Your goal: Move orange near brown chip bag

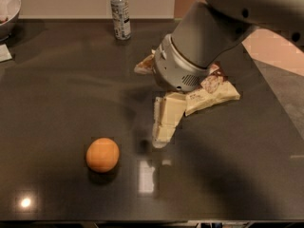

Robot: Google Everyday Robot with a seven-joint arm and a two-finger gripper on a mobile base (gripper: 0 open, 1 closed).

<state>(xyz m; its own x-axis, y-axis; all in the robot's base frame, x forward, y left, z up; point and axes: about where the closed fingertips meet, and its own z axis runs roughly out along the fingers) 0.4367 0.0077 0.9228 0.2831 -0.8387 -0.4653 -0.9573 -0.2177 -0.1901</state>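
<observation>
The orange (102, 155) lies on the dark table (57, 99) at the front left. The brown chip bag (213, 95) lies at the right of the middle; the arm covers most of it, and only its cream edges and a left corner show. My gripper (161, 136) hangs down from the grey wrist (178, 68), above the table just left of the bag. It is to the right of the orange and behind it, more than a hand's width away. It holds nothing that I can see.
A clear plastic bottle (120, 13) stands at the table's back edge. A bowl (7, 8) sits at the back left corner, with a white slip (4, 53) in front of it. The table's right edge runs along a grey floor (285, 84).
</observation>
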